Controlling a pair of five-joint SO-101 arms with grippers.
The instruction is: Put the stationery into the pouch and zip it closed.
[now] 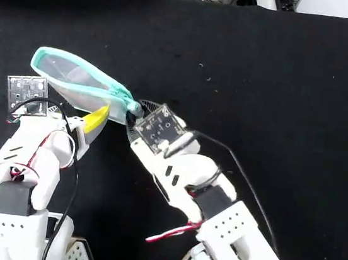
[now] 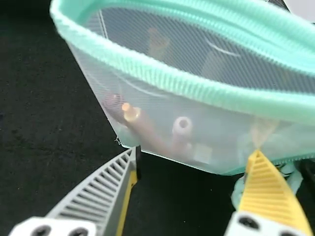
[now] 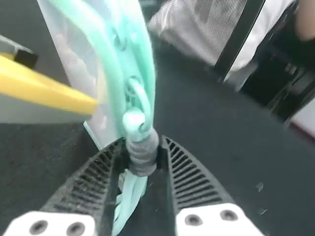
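A translucent mesh pouch with a mint-green zipper edge (image 1: 71,89) hangs in the upper left of the high view above the black cloth table (image 1: 281,86). Its mouth gapes in a long open loop. In the left wrist view the pouch (image 2: 197,123) takes up the upper and middle part of the frame. Stationery shows through the mesh, including a brownish tube (image 2: 140,123) and a white round-ended piece (image 2: 182,125) low in the pouch.

The left gripper (image 2: 193,157) sits at the pouch's lower edge with its grey and yellow fingers spread wide apart. The yellow fingertip (image 2: 257,156) touches the mesh and the grey one is just beside the pouch's corner. In the high view the left gripper (image 1: 96,123) is below the pouch.

The right gripper (image 3: 142,147) has its black ribbed fingers clamped together on the grey zipper pull (image 3: 142,153), which carries a mint loop. In the high view the right gripper (image 1: 131,113) meets the pouch's right end, left of centre.
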